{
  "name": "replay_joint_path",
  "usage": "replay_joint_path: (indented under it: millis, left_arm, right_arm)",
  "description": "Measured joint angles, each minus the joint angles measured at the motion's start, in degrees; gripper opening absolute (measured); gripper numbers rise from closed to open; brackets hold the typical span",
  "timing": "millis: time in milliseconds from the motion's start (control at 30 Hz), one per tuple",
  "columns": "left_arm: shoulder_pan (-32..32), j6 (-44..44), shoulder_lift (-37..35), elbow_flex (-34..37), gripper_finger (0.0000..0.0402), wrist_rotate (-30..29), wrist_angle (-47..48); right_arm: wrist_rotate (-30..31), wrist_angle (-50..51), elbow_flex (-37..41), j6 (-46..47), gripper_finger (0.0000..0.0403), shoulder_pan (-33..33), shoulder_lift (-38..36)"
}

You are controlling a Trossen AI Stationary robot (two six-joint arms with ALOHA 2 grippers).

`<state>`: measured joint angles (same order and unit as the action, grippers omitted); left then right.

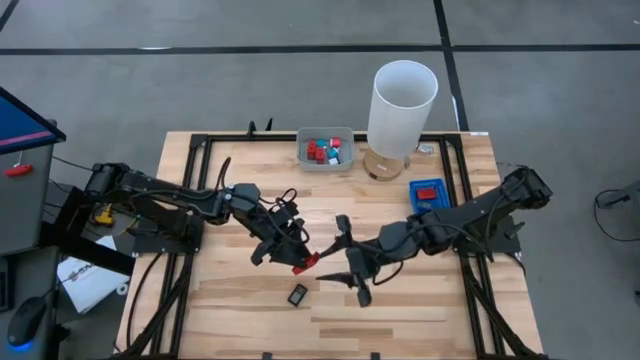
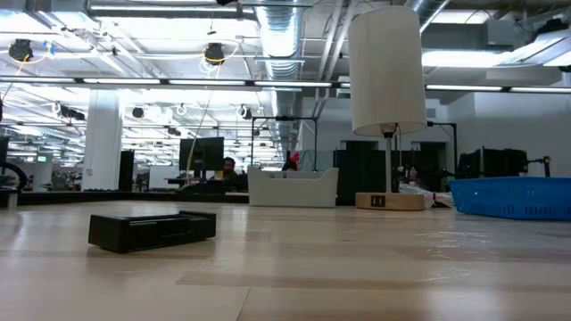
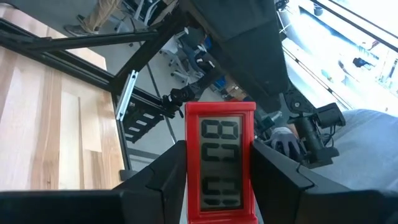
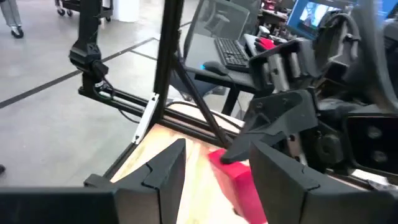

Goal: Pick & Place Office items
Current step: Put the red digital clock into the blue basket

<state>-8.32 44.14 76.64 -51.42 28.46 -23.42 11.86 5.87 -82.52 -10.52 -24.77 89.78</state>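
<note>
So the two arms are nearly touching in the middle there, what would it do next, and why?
Probably a handover: the left tool grips the red framed rectangle above the table, and the open right tool faces it close by. The right tool should likely ease forward around the piece's free end.

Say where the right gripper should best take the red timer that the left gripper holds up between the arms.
Probably by the free upper end of the red timer, closing on its two narrow edges, coming in from the side opposite the left gripper. That gripper's fingers clamp the lower sides, leaving the top clear. The right gripper is open and faces it.
</note>
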Motion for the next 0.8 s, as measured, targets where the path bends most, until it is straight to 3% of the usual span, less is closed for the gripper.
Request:
replay_joint_path:
  millis: [800]
  left_arm:
    - [0.0, -0.1, 0.0, 0.0, 0.0147, 0.0, -0.2]
  right_arm:
    - [-0.2, 4.0, 0.0, -0.5, 0.0167, 2.6, 0.5]
